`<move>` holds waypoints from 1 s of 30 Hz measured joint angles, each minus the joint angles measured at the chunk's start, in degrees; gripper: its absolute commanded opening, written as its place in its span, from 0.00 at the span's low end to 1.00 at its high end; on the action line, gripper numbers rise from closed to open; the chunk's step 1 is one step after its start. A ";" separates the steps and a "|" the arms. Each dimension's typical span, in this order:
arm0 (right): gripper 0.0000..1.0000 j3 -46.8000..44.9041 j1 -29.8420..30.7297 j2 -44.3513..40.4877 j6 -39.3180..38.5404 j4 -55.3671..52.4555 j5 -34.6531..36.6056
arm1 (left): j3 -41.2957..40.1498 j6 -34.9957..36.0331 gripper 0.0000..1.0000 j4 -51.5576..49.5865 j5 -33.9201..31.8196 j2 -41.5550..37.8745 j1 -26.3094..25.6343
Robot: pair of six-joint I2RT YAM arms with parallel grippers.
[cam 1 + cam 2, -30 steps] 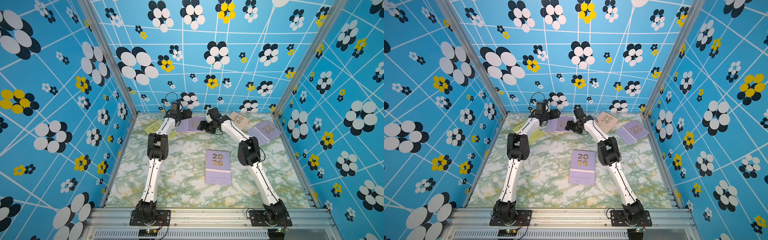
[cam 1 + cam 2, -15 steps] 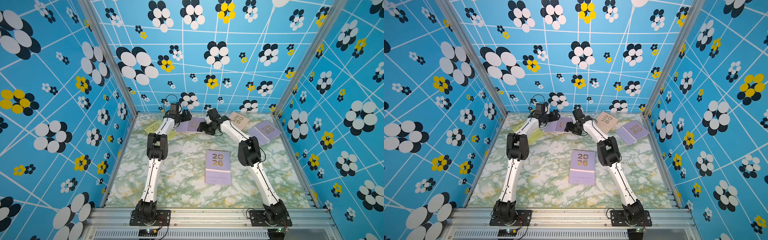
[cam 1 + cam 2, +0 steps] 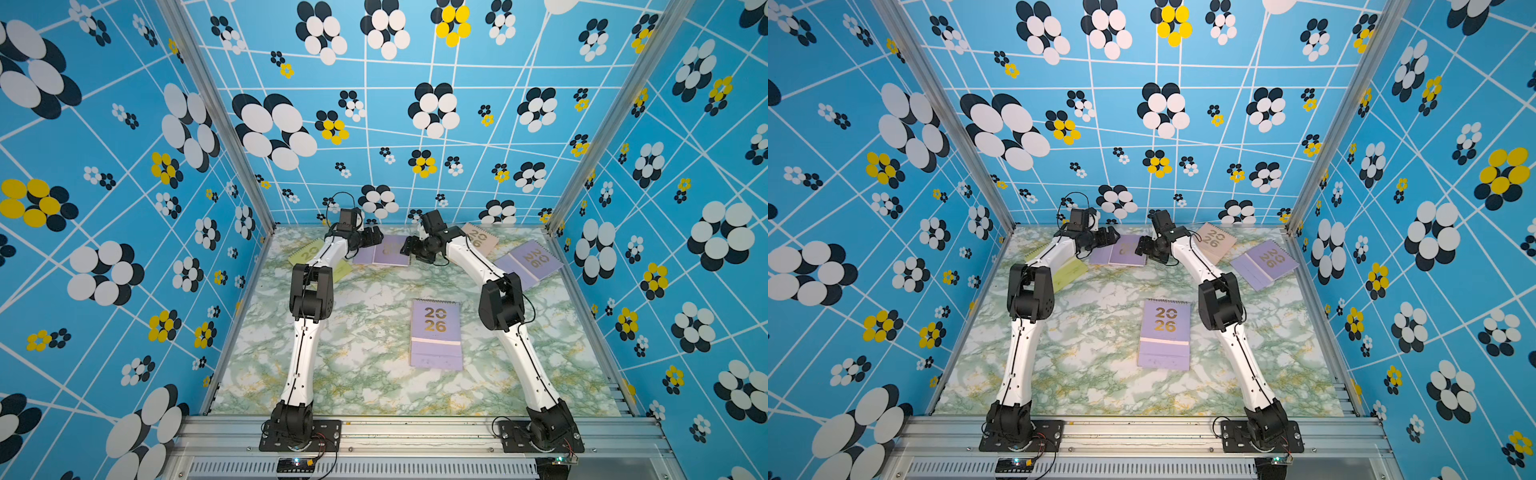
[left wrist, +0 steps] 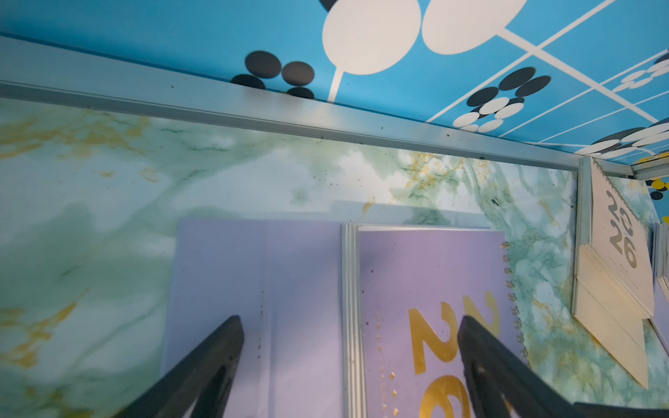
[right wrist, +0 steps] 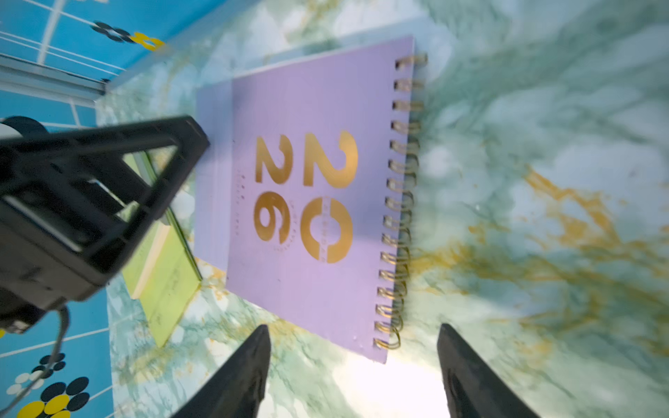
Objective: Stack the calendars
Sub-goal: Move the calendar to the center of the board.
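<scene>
A lilac calendar (image 3: 384,251) (image 3: 1123,250) lies flat at the back middle, gold "2026" facing up. My left gripper (image 4: 351,325) hovers open over it (image 4: 416,289), fingers astride the fold in its cover. My right gripper (image 5: 354,329) is open at its spiral-bound corner (image 5: 311,195) and grips nothing. In both top views the two grippers (image 3: 374,237) (image 3: 409,246) face each other across this calendar. Another lilac calendar (image 3: 436,334) lies mid-table. A peach one (image 3: 480,239) and a lilac one (image 3: 532,262) lie back right. A yellow-green one (image 3: 1069,272) is partly under the left arm.
The back wall rail (image 4: 289,119) runs close behind the lilac calendar. Blue patterned walls enclose the marble table (image 3: 365,386) on three sides. My left gripper's finger (image 5: 188,141) shows in the right wrist view, close to the calendar's far edge.
Both grippers have shifted only slightly around the back lilac calendar. The right one has drawn slightly up and away from its spiral side. No calendar has moved.
</scene>
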 measured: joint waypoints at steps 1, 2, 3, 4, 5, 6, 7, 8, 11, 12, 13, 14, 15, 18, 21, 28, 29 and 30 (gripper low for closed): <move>0.71 0.94 -0.07 0.28 0.37 0.24 -0.24 | -0.31 0.00 0.94 0.00 0.04 -0.20 0.00; 0.70 1.53 -0.09 0.50 0.68 0.55 -0.50 | -0.55 0.02 0.94 0.00 0.07 -0.35 -0.02; 0.70 1.86 -0.09 0.66 0.98 0.92 -0.74 | -0.83 0.00 0.94 0.07 0.07 -0.52 -0.07; 0.70 1.99 -0.07 0.85 1.27 1.33 -0.98 | -1.09 0.00 0.93 0.13 0.07 -0.68 -0.11; 0.70 1.99 -0.07 1.05 1.46 1.60 -1.14 | -1.31 0.00 0.93 0.13 0.07 -0.81 -0.13; 0.70 1.99 -0.07 1.36 1.68 1.68 -1.20 | -1.51 0.02 0.93 0.13 0.07 -0.92 -0.17; 0.70 1.99 -0.07 1.70 1.99 1.66 -1.22 | -1.62 0.00 0.93 0.11 0.04 -1.03 -0.26; 0.70 1.99 -0.07 2.10 2.23 1.64 -1.22 | -1.81 0.00 0.93 0.11 0.07 -1.11 -0.28; 0.68 1.99 -0.07 3.50 2.75 1.53 -1.20 | -2.71 -0.02 0.92 0.37 0.31 -1.60 -0.33; 0.68 1.99 -0.07 3.89 2.91 1.33 -1.20 | -3.17 -0.02 0.92 0.52 0.48 -1.86 -0.35; 0.67 1.99 -0.07 4.13 3.10 1.38 -1.33 | -3.67 -0.04 0.92 0.61 0.70 -2.14 -0.37; 0.67 1.99 -0.09 4.13 3.19 1.40 -1.36 | -4.11 -0.04 0.92 0.83 0.74 -2.36 -0.39; 0.66 1.99 -0.09 4.13 3.41 1.42 -1.42 | -4.55 -0.04 0.92 0.94 0.87 -2.62 -0.44; 0.63 1.99 -0.07 4.20 4.17 1.49 -2.12 | -5.60 -0.09 0.92 1.25 1.09 -3.17 -0.63; 0.59 1.99 -0.04 4.31 4.57 1.90 -3.17 | -6.29 -0.22 0.91 1.64 1.31 -3.41 -0.90; 0.43 1.77 -0.09 4.52 5.55 1.62 -3.76 | -11.10 -0.24 0.88 5.16 1.31 -5.51 -1.03; 0.42 1.51 -0.09 4.52 5.51 1.64 -3.78 | -11.85 -0.24 0.88 5.75 1.31 -5.84 -1.03; 0.40 1.22 -0.09 4.52 5.60 1.68 -3.87 | -12.94 -0.24 0.88 6.56 1.31 -6.38 -1.05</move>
